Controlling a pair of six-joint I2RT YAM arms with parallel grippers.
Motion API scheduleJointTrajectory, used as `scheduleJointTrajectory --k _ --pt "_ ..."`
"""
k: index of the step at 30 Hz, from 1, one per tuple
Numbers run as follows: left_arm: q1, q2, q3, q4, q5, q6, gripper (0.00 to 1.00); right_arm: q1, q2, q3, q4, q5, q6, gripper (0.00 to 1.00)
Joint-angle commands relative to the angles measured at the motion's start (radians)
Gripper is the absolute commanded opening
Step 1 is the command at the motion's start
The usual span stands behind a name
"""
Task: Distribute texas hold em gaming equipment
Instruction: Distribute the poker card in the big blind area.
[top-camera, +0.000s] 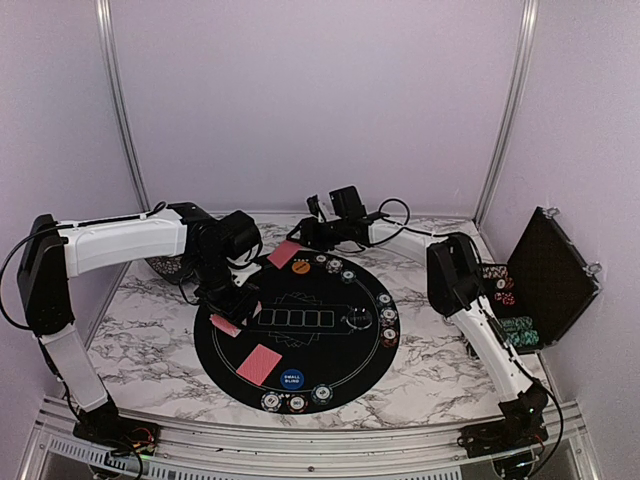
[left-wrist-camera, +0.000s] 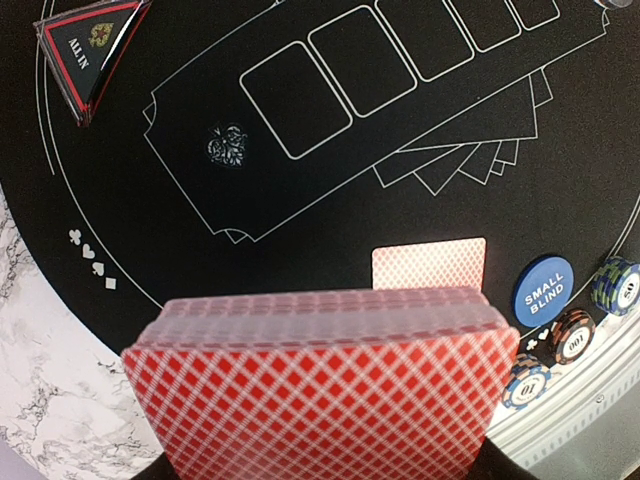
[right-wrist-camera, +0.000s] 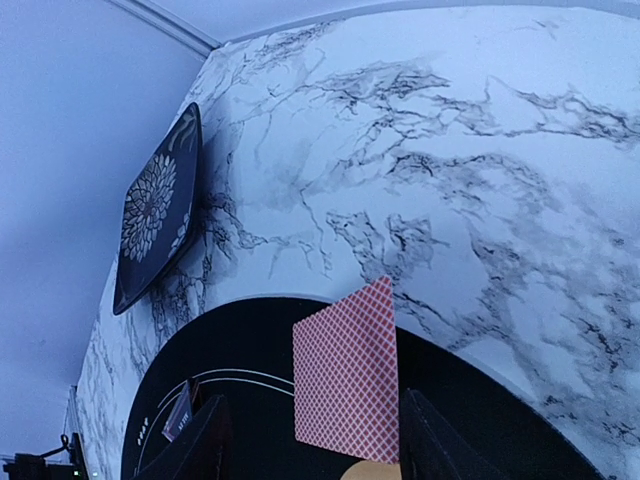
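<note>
A deck of red-backed playing cards (left-wrist-camera: 320, 400) fills the near part of the left wrist view. It is pinched in the left gripper (top-camera: 233, 308) above the left side of the round black mat (top-camera: 335, 352), and the deck hides most of the fingers. Past it a single card (left-wrist-camera: 428, 266) lies face down on the near-left part of the mat, just beside the blue Small Blind button (left-wrist-camera: 543, 288). Three striped-edge chips (left-wrist-camera: 573, 335) sit in a row along the near rim, next to that button. A black triangular All In marker (left-wrist-camera: 90, 50) rests on the left of the mat, left of the printed row of card boxes.

A second card (right-wrist-camera: 345, 385) sits at the far-left rim of the mat, its far corner over the marble table (right-wrist-camera: 500, 200). It shows between the fingers of the right gripper (right-wrist-camera: 312, 405), whose jaws are spread wide. I cannot tell whether either finger touches it. An orange button (top-camera: 300, 268) lies just near of this card. Three more chips (top-camera: 334, 267) line the far rim, and another trio of chips (top-camera: 388, 316) the right rim.

At the right edge of the table a black chip case (top-camera: 550, 275) stands open with chips inside. A dark flower-patterned plate (right-wrist-camera: 155, 215) sits far left, by the wall.
</note>
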Motion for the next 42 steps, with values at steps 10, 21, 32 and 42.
scheduleJointTrajectory --k 10,21,32,42 --pt "0.005 -0.022 0.016 -0.028 0.005 0.009 0.58 0.045 -0.002 0.058 -0.074 0.136 -0.196 0.72" --pt "0.005 -0.019 0.021 -0.027 0.009 0.007 0.58 0.042 -0.088 0.038 -0.113 0.181 -0.219 0.77" --pt "0.004 0.000 0.039 -0.029 0.020 0.006 0.58 0.035 -0.316 -0.247 -0.081 0.055 -0.138 0.75" --pt "-0.010 0.013 0.062 -0.033 0.027 -0.006 0.58 0.033 -0.636 -0.783 0.162 -0.136 0.012 0.72"
